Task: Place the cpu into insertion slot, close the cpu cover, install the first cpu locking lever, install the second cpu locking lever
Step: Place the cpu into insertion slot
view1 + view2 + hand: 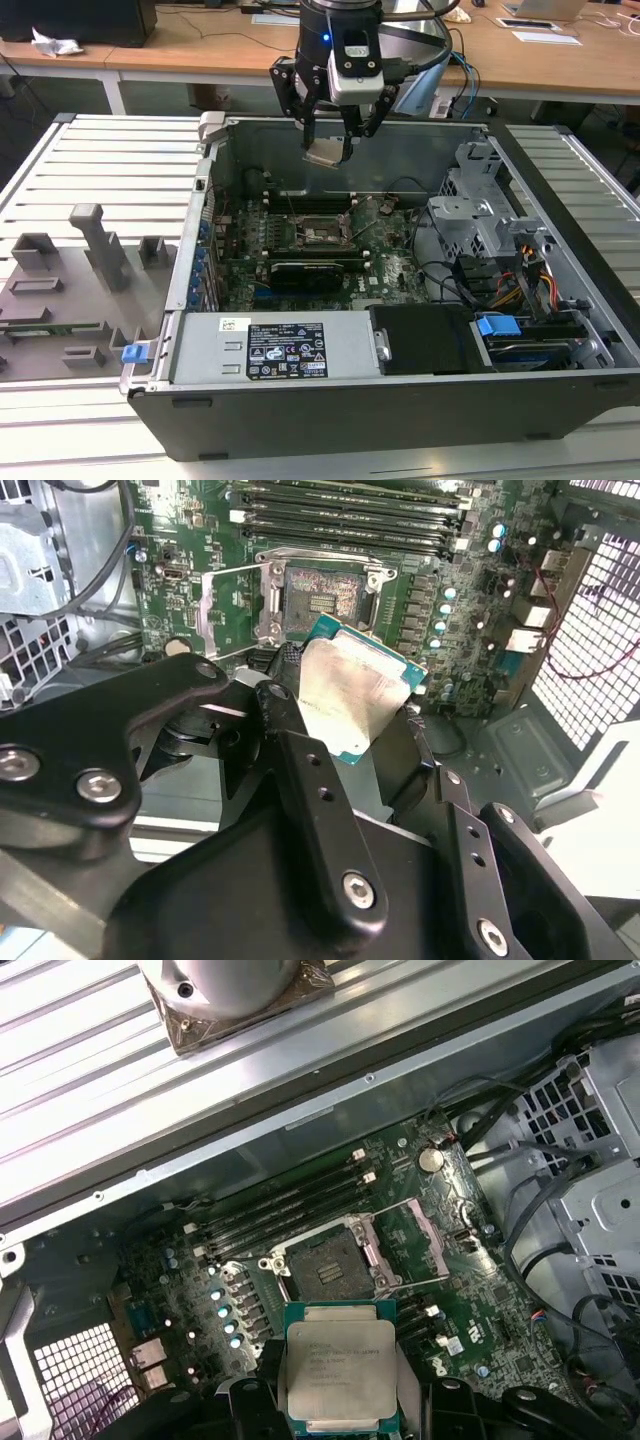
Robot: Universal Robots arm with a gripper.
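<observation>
My gripper [329, 150] hangs over the open computer case [330, 400], shut on the cpu [326, 153], a flat square chip with a pale metal top. In both wrist views the cpu [350, 685] [338, 1365] sits between the black fingers [285, 675], tilted and well above the board. Below it the insertion slot [322, 232] [320, 590] [325, 1265] lies uncovered on the green motherboard, its dark centre exposed. The cpu cover [232, 602] [418, 1232] is swung open and stands off to one side of the slot. Thin locking levers [395, 1285] stand released beside the socket.
Long black memory slots [345, 515] run beside the socket. A metal drive cage [480, 205], cables [500, 285] and a silver-grey power supply [285, 350] fill the case toward the exterior view's right and front. A grey fixture plate [70, 280] lies outside the case on the exterior view's left.
</observation>
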